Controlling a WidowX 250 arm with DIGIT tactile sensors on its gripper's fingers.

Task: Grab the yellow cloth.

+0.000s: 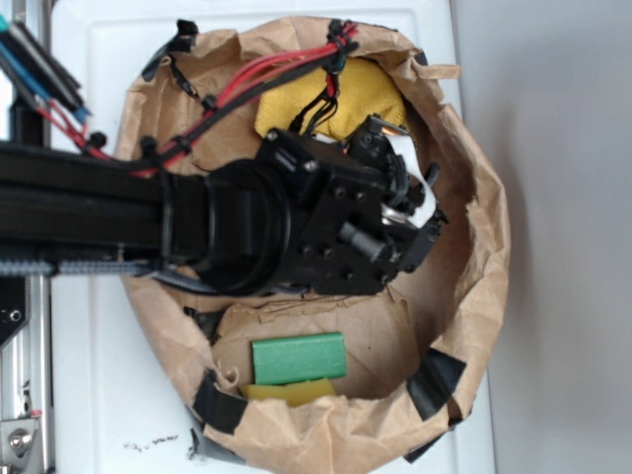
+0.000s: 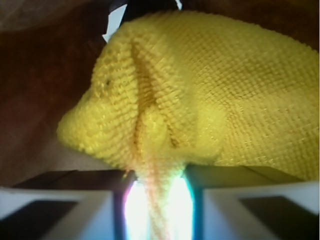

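Note:
The yellow cloth lies bunched at the far side of the brown paper nest, partly hidden by my arm and cables. In the wrist view the yellow cloth fills most of the frame, nubby and folded, and a gathered fold of it runs down between my two white fingers. My gripper is closing on that fold, with thin bright slits on either side of it. In the exterior view my gripper sits at the cloth's near edge.
A crumpled brown paper rim rings the work area, held by black tape. A green block and a thin flat yellow block lie at the near side. Red and black cables cross above the cloth. The nest rests on a white surface.

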